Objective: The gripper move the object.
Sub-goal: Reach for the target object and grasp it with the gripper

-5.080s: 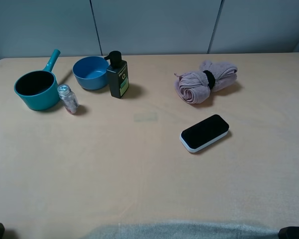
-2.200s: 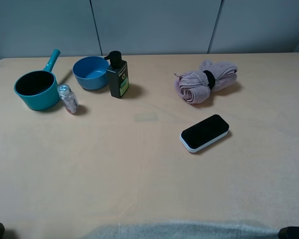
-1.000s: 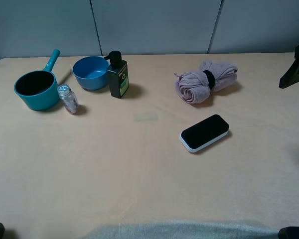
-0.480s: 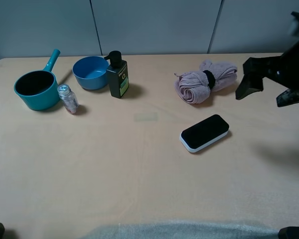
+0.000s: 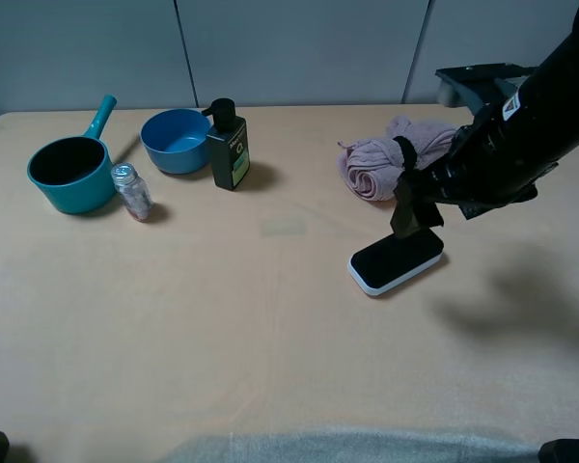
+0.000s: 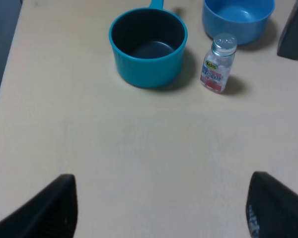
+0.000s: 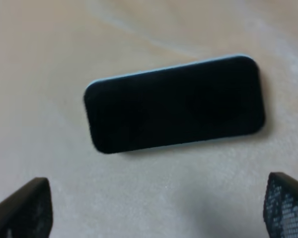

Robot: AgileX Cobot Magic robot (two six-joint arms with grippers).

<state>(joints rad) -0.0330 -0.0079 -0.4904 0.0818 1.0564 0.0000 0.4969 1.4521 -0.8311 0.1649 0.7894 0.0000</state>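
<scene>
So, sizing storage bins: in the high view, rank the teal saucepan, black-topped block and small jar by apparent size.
Teal saucepan, largest.
Black-topped block, next.
Small jar, smallest.
Saucepan and jar sit farther from the camera, which slightly shrinks them.

Teal saucepan [image 5: 69, 175], small jar [image 5: 132, 192], blue bowl [image 5: 173, 141], dark pump bottle [image 5: 228, 150], rolled pink towel [image 5: 374, 166]

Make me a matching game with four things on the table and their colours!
Things:
1. saucepan
2. bowl
3. rolled towel
4. flat block

Colours:
a. pink
b. black on top, white underneath
c. teal
d. blue

Pairs: 1-c, 2-d, 3-a, 4-b
</scene>
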